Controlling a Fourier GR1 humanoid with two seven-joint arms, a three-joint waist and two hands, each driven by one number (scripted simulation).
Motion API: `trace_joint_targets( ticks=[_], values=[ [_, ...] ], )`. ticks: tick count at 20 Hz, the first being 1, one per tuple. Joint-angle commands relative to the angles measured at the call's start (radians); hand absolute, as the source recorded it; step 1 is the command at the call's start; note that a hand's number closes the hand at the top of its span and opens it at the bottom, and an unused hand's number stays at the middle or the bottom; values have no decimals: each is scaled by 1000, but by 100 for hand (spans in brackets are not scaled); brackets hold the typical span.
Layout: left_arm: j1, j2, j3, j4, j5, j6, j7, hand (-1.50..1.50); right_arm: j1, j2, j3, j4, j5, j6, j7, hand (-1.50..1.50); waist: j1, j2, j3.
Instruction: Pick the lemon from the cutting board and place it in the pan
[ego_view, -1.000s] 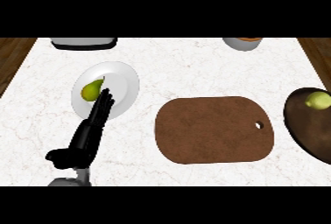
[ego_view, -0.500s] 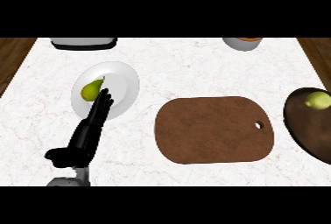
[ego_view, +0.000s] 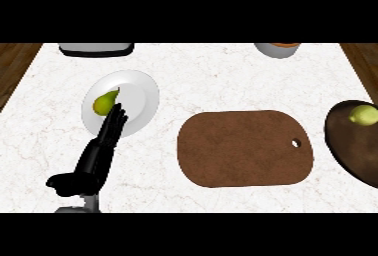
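Lemon (ego_view: 362, 114) sits inside the dark pan (ego_view: 350, 146) at 3 o'clock, at the view's right edge. Cutting board (ego_view: 244, 148), centre toward 4 o'clock, has nothing on it. Judged from this layout, the placing looks done. Left hand (ego_view: 94, 160) comes in from 7 o'clock, fingers straight and together, holding nothing, tips over the near rim of the white plate (ego_view: 140, 92) at 10 o'clock, just beside the pear (ego_view: 105, 102). Right hand does not show. To finish well, I judge the left hand should draw back low toward 7 o'clock without nudging plate or pear. Grey box (ego_view: 96, 48) at 11 o'clock, bowl (ego_view: 278, 49) at 1 o'clock. No brand, label or writing readable anywhere.
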Motion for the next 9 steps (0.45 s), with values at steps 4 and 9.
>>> trace_joint_targets(
  ticks=[4,9],
  values=[
    [-50,-12,36,54,5,-8,-8,0,97,46,26,-176,-35,-23,57,-150,-3,0,-1],
    [-35,-30,14,43,-17,5,0,0,24,43,53,-86,41,-167,-7,-150,1,1,0]
  ],
)
